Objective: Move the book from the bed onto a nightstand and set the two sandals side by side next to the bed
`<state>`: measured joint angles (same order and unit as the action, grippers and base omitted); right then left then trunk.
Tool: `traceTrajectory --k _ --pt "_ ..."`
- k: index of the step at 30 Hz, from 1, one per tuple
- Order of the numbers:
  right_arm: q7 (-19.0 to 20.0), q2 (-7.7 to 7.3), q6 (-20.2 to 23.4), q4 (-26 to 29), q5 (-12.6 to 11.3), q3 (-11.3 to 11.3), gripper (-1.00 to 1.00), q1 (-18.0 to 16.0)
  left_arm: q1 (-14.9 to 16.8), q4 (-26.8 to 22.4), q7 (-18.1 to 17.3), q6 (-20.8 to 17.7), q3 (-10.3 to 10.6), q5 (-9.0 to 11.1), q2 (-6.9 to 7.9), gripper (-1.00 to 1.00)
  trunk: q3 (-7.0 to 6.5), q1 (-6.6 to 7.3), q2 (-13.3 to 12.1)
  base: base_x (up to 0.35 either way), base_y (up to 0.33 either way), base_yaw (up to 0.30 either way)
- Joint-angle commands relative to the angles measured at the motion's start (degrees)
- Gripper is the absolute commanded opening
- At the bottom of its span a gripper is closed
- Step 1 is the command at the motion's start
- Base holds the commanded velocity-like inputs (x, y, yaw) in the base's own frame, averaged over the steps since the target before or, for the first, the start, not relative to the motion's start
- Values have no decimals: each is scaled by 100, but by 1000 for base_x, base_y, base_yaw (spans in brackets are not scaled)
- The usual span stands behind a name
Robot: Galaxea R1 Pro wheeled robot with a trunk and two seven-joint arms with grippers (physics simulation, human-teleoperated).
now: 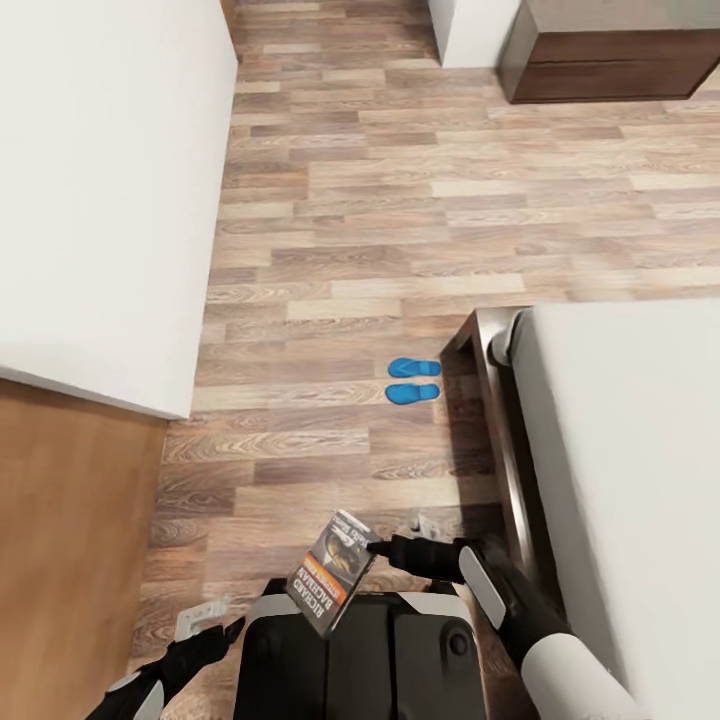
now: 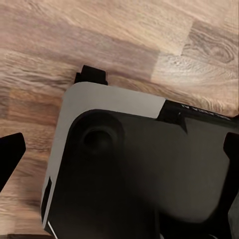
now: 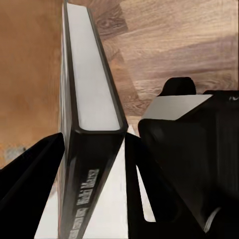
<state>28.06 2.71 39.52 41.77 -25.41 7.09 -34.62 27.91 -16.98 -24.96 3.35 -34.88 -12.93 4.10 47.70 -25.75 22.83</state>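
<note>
The book [image 1: 333,571] hangs tilted over my base, dark cover with white lettering facing up, and my right gripper [image 1: 378,548] is shut on its edge. In the right wrist view the book [image 3: 92,99] stands edge-on between the two black fingers [image 3: 30,174], with the right gripper [image 3: 92,164] clamped on it near the spine. Two blue sandals [image 1: 414,380] lie side by side on the floor, just left of the bed frame's [image 1: 500,430] corner. The pale grey mattress [image 1: 630,480] fills the right. My left gripper [image 1: 215,620] hangs low at the left, open and empty; the left gripper [image 2: 119,149] looks down on my base.
A white wall [image 1: 100,200] and a brown wood panel [image 1: 70,540] close off the left. A dark brown cabinet [image 1: 610,60] with drawer fronts stands at the far right. Wood-plank floor [image 1: 380,220] stretches ahead. My black and grey base [image 1: 360,650] sits below.
</note>
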Motion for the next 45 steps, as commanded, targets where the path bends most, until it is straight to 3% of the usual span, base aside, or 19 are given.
traceTrajectory --k 1,4,6,9,13,18,20,24,36,45 --pt "3 -1 -82 -98 -72 -5 -100 -1 3 5 -25 41 -44 -62 -2 100 5 -3 9 0 0 294" --pt "-5 -48 -815 -556 11 -50 -100 -1 -2 5 -26 81 -45 -65 -10 100 5 -3 9 0 0 294" --pt "-8 -261 -1303 -807 36 -58 -100 -1 -4 8 -21 95 -45 -68 -12 100 8 -3 9 0 0 278" --pt "-7 -565 -1697 -973 50 -50 -100 -1 -5 10 -25 102 -45 -69 -14 100 11 -3 9 0 0 148" --pt "0 -851 -1785 -1028 51 -43 -100 -1 -5 12 -26 104 -45 -69 -14 100 12 -3 9 0 0 26" --pt "36 -1488 -1822 -1054 34 -55 -100 -1 -8 18 -26 101 -39 -71 -20 100 12 -3 9 0 0 5" --pt "43 -1585 -1819 -1051 26 -57 -100 -1 -9 19 -26 98 -38 -73 -21 100 12 -3 9 0 0 1" --pt "50 -1669 -1821 -1048 24 -52 -100 -1 -11 19 -27 96 -37 -70 -23 100 12 -3 9 0 0 0" --pt "11 -1686 -1837 -1061 32 -50 -100 -1 -10 162 -26 104 -37 -81 -23 100 12 -3 9 0 0 0" --pt "9 -1687 -2310 -1415 47 -50 -100 -1 -12 169 -26 104 -45 -71 -15 100 -55 -3 9 0 0 0"
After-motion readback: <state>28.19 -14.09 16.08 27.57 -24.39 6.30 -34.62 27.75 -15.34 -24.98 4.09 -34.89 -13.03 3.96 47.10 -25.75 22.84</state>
